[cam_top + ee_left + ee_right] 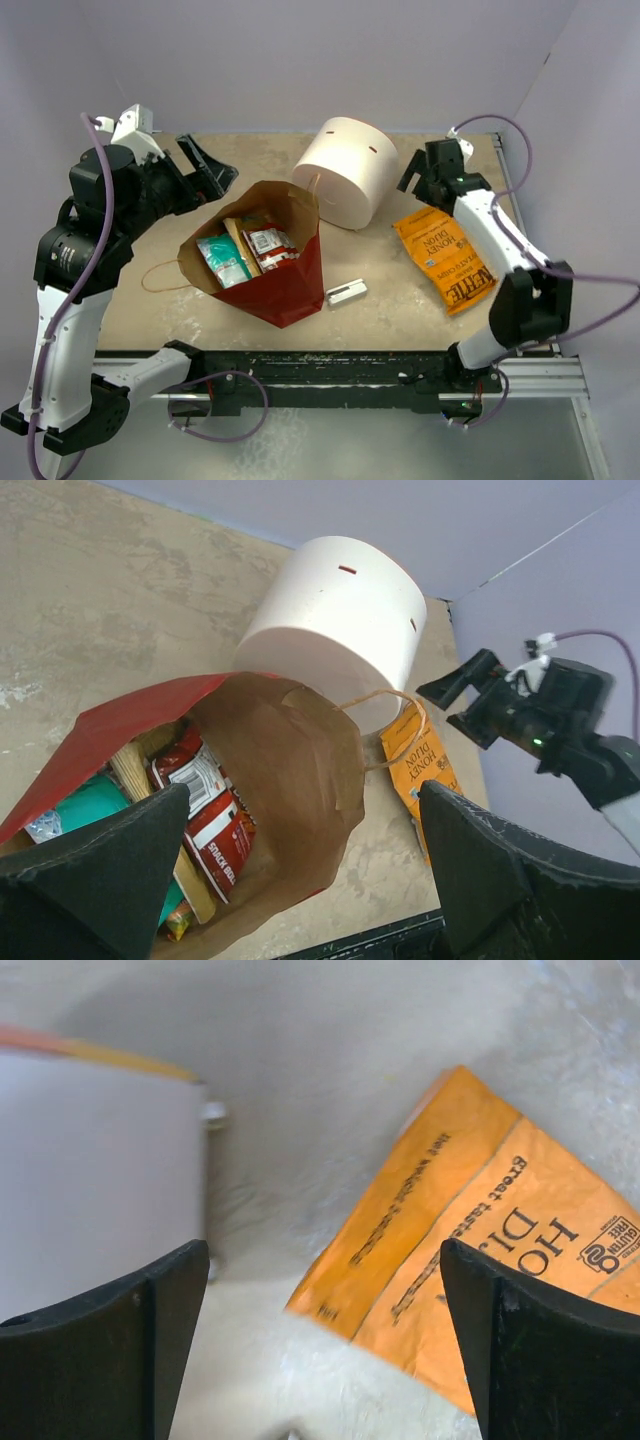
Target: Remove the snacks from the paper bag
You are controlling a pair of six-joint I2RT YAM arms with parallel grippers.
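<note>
The paper bag [285, 285], red outside and brown inside, stands upright mid-table with its mouth open. Inside it I see a teal packet [222, 260], a red packet [270, 245] and a tan packet between them. The left wrist view shows the bag [290, 750], the red packet [210, 825] and the teal one [95, 805]. An orange packet [447, 258] lies flat on the table at the right, outside the bag. My left gripper [205, 165] is open and empty, above the bag's far left side. My right gripper [425, 175] is open and empty, just above the orange packet's far end [470, 1240].
A big white cylinder [345, 170] stands behind the bag, between the two grippers. A small grey metal bracket [346, 293] lies on the table right of the bag. A twine handle [160, 275] loops out at the bag's left. The table's near edge has a black rail [330, 365].
</note>
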